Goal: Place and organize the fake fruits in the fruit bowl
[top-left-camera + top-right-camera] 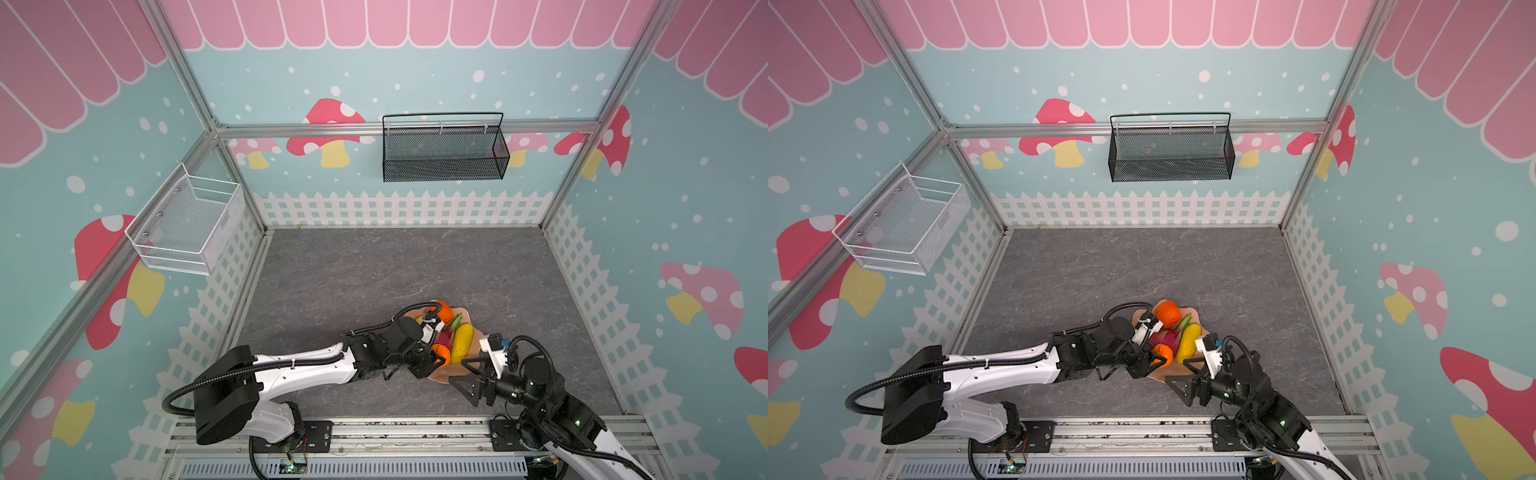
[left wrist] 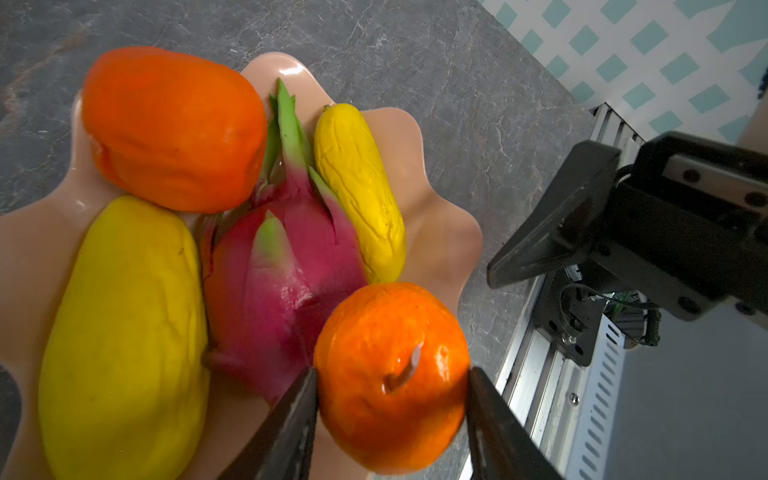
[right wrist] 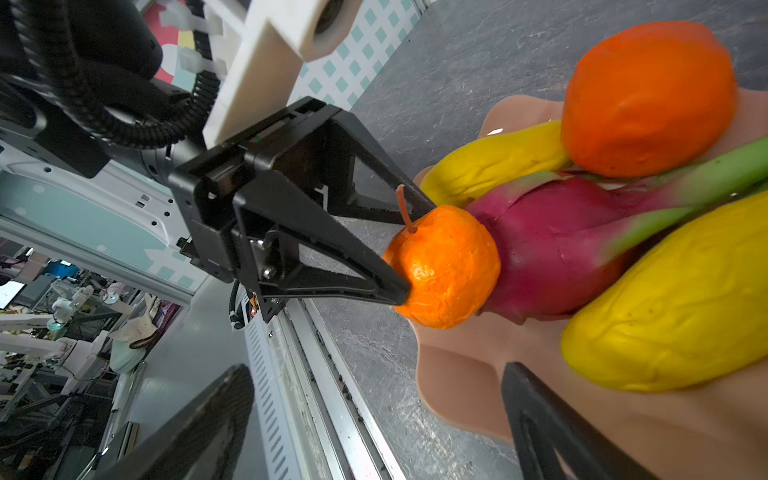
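The peach-pink fruit bowl sits on the grey table near the front, seen in both top views. In it lie a magenta dragon fruit, a large yellow mango, a slimmer yellow one and an orange. My left gripper is shut on a second, stemmed orange at the bowl's near rim, against the dragon fruit. My right gripper stands open and empty beside the bowl's near-right edge, one finger over the rim.
A black wire basket hangs on the back wall and a white one on the left wall. An aluminium rail runs along the table's front edge, on the near side of both grippers.
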Controlling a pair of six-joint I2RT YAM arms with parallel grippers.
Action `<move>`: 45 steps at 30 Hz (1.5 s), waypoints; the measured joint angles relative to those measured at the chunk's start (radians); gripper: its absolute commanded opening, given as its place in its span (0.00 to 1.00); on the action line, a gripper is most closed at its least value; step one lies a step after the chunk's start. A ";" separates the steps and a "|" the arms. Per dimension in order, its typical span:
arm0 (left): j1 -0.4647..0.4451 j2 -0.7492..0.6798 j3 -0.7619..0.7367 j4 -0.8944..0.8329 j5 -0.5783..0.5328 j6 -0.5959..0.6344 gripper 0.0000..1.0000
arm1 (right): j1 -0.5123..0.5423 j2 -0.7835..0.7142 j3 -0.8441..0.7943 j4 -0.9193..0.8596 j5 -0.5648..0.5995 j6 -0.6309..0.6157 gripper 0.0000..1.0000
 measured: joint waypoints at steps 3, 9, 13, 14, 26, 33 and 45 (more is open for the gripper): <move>-0.019 0.031 0.025 0.003 0.004 0.007 0.52 | 0.000 -0.005 0.000 -0.017 -0.010 0.001 0.96; -0.061 0.087 0.091 -0.019 -0.023 0.022 0.53 | 0.000 -0.010 0.011 -0.045 -0.014 0.000 0.97; -0.069 0.112 0.132 -0.058 -0.054 0.023 0.54 | 0.000 -0.010 0.021 -0.053 0.000 -0.006 0.96; -0.069 0.126 0.147 -0.069 -0.063 0.025 0.55 | 0.000 -0.010 0.023 -0.056 0.003 -0.007 0.96; -0.076 0.194 0.176 -0.104 -0.077 0.033 0.77 | 0.000 -0.010 0.031 -0.052 -0.005 -0.010 0.96; -0.076 0.106 0.176 -0.132 -0.128 0.040 0.86 | 0.000 -0.010 0.047 -0.053 0.028 -0.003 0.97; 0.128 -0.206 0.083 -0.289 -0.517 -0.015 1.00 | 0.000 0.264 0.069 0.131 0.142 0.048 0.96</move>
